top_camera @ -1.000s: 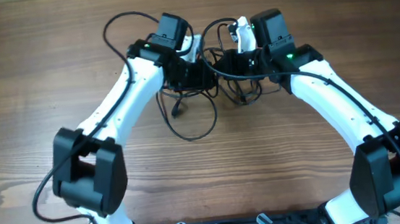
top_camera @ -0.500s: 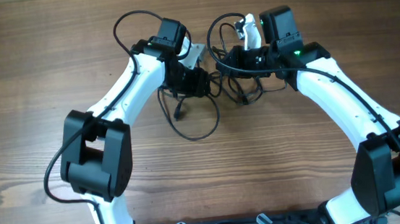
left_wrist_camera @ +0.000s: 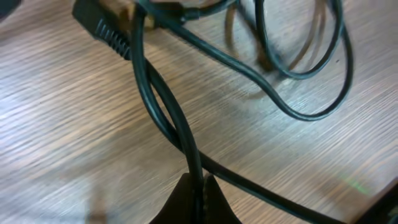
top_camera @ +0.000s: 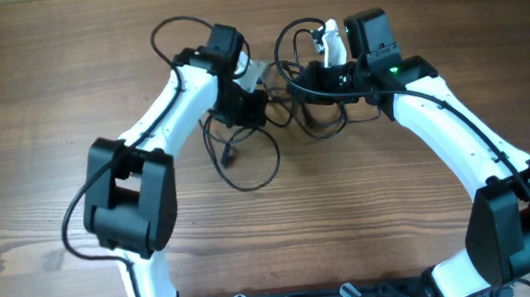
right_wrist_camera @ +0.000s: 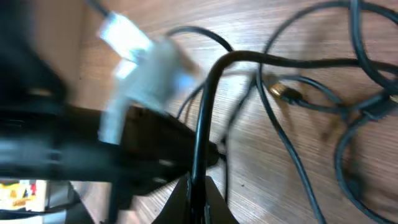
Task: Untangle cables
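Swung inward over the last second: left arm (top_camera: 161,109), elbow now nearer the middle, left pincer (left_wrist_camera: 198,190) gone from wide to pinched shut on one cord. Untangling only just begun.

On the table (top_camera: 40,110), at the far middle between the left arm and right arm (top_camera: 446,128), a knotted heap of cables (top_camera: 286,108), one slack loop (top_camera: 252,169) trailing nearward. Right pincer (right_wrist_camera: 191,186) likewise clamped on a single strand. Both grips taken, strands crossing in each wrist view, no cord lying apart yet. By the look of it, all the pulling apart and laying out left to do. Small plug (left_wrist_camera: 102,25) just beyond the left grip.
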`<state>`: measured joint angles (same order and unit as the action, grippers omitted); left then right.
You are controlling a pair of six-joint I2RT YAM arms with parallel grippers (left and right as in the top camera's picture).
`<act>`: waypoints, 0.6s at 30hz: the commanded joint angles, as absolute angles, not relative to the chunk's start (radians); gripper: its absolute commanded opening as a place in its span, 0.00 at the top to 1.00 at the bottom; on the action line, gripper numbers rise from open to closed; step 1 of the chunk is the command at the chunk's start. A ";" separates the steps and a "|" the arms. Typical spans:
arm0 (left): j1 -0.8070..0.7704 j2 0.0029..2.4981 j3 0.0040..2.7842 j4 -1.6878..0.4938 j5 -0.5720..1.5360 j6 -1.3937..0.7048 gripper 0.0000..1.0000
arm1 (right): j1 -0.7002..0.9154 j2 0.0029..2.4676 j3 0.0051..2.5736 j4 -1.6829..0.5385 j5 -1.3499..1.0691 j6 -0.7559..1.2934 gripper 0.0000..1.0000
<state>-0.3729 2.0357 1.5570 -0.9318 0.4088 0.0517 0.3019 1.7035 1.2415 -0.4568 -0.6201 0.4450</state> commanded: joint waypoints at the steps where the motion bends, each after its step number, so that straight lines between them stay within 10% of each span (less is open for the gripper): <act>1: -0.328 1.839 1.638 -0.944 0.401 -0.045 0.96 | 0.297 1.701 1.255 -0.492 -0.501 0.461 0.96; 9: -0.318 1.467 1.639 -0.889 0.438 -0.219 0.96 | 0.298 1.718 1.254 -0.532 -0.415 0.471 0.96; 10: -0.318 1.446 1.639 -0.892 0.437 -0.226 0.96 | 0.298 1.718 1.254 -0.528 -0.415 0.469 0.75; 11: -0.317 1.442 1.639 -0.894 0.434 -0.242 0.96 | 0.298 1.717 1.255 -0.526 -0.422 0.453 0.32; 12: -0.314 1.442 1.639 -0.895 0.408 -0.289 0.96 | 0.297 1.716 1.258 -0.525 -0.452 0.437 0.19; 18: -0.296 1.507 1.638 -0.923 0.263 -0.538 0.96 | 0.299 1.561 1.308 -0.589 -0.518 0.393 0.03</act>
